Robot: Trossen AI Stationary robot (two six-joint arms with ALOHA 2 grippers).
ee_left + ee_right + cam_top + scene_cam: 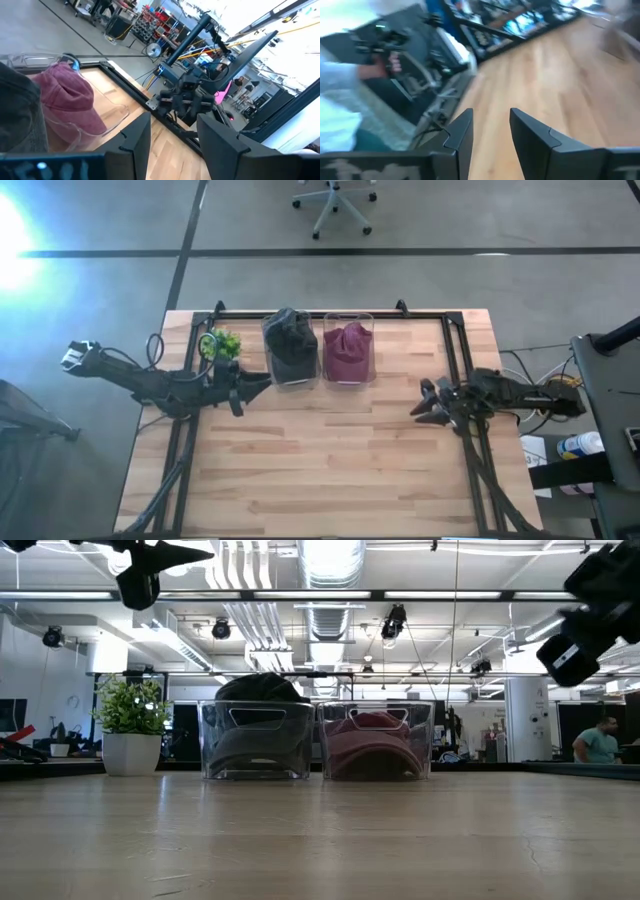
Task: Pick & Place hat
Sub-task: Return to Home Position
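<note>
A dark grey hat (290, 340) sits in a clear bin (291, 376) at the table's far side. A maroon hat (347, 345) fills the clear bin (349, 376) to its right. Both bins stand side by side in the low view, the dark hat (258, 730) and the maroon hat (374, 745) inside them. My left gripper (262, 383) hovers open just left of the dark hat's bin, above the table. Its wrist view shows the maroon hat (65, 102) past the open fingers (137, 140). My right gripper (425, 402) hangs open over the table's right part.
A small potted plant (222, 343) stands at the far left, close to my left arm; it also shows in the low view (130, 730). A black frame (330, 313) runs along the table's far edge and sides. Bare wood (330, 460) spreads over the near half.
</note>
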